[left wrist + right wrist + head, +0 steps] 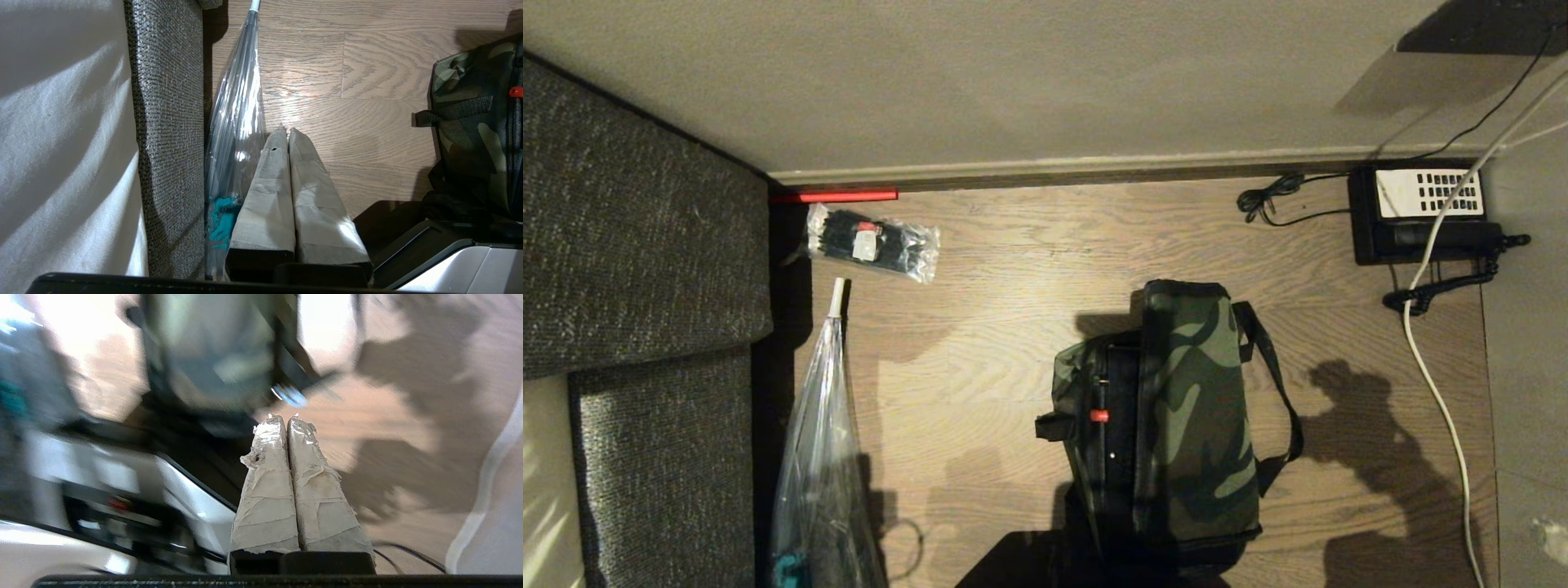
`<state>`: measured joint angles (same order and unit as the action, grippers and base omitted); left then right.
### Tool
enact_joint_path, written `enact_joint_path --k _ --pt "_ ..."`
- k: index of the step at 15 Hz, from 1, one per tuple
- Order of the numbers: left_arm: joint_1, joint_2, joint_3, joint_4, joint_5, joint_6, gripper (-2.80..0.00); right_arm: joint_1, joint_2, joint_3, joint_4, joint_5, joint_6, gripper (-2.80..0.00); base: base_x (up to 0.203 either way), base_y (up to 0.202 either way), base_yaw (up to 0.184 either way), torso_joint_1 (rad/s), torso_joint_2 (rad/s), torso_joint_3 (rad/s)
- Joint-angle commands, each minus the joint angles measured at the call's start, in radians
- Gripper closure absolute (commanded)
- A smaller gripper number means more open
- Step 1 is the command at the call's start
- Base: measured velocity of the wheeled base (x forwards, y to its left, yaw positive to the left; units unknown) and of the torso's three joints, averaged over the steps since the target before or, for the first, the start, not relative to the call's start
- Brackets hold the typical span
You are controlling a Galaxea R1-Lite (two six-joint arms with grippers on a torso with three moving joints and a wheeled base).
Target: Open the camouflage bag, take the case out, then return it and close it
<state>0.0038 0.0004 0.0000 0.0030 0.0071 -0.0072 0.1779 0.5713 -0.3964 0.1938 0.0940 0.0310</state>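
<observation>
Closing step: bag [1188, 416] lid looks down; right hand [288, 418] pinched empty, left hand [284, 131] pinched too; seat lid edge at nine o'clock.

a black telephone [1421, 216] sits by the wall, a clear plastic bag [821, 457] beside the grey sofa [645, 245].

- The head view is dim and warm; the floor [1013, 269] is brightest in the middle.
- Hard dark shadows fall on the floor to the right of the bag [1176, 416] and below it.
- In the left wrist view, glare streaks the clear plastic [235, 122] and slanting light bands cross the pale cloth [61, 143].
- The right wrist view is heavily motion-blurred and overexposed at the top; only the right gripper [284, 420] is sharp.
</observation>
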Motion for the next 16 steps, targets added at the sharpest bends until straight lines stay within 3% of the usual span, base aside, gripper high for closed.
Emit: enact_joint_path --k 1,4,7,16 --pt "0.001 0.000 0.003 0.000 0.001 0.000 0.00 -0.096 -0.274 0.199 -0.004 0.003 -0.085 0.00 0.000 0.000 0.000 0.000 0.00 0.000" --pt "0.001 0.000 0.003 0.000 0.001 0.000 0.00 -0.161 -0.439 0.319 -0.073 -0.034 -0.135 0.00 0.000 0.000 0.000 0.000 0.00 0.000" --pt "0.001 0.000 0.003 0.000 0.001 0.000 0.00 -0.171 -0.549 0.388 -0.210 -0.074 -0.083 0.00 0.000 0.000 0.000 0.000 0.00 0.000" --pt "0.001 0.000 0.003 0.000 0.001 0.000 0.00 -0.172 -0.574 0.395 -0.197 -0.083 -0.043 0.00 0.000 0.000 0.000 0.000 0.00 0.000"
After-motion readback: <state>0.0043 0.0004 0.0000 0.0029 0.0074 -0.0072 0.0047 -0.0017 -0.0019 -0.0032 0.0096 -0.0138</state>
